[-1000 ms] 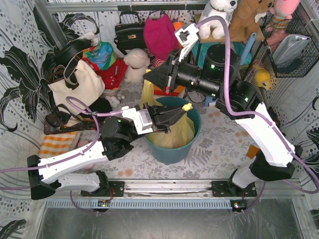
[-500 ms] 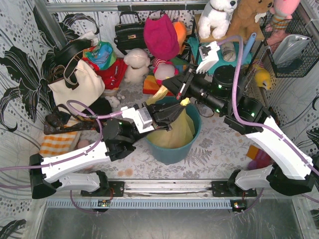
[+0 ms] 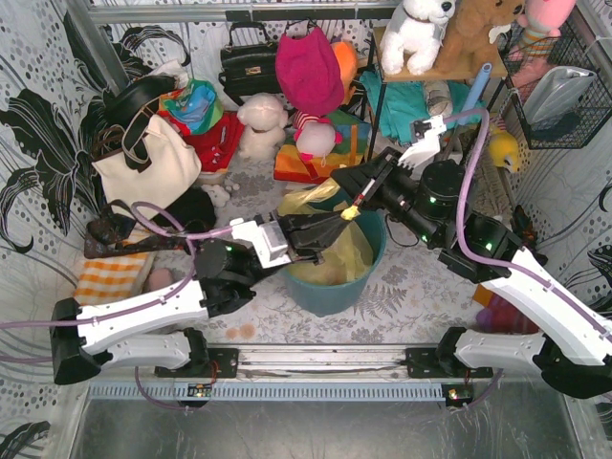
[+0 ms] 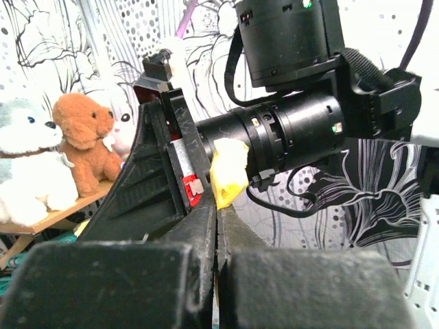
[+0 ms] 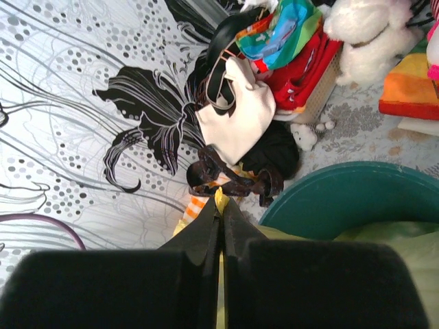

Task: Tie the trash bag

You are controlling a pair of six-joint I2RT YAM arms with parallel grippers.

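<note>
Holding a corner of the trash bag (image 3: 342, 264) clamped in my right hand (image 3: 352, 211), left hand (image 3: 339, 224) closed alongside; raised for knotting, I reckon.

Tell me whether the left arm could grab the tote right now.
Probably not. The left gripper is shut on a corner of the trash bag above the bucket, pointing away from the tote. It would have to let go first.

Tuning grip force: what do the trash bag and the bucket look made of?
The trash bag: thin plastic film, translucent yellow, slightly glossy; it crinkles and bunches. The bucket: probably rigid moulded plastic, teal, smooth wall, even round rim.
</note>
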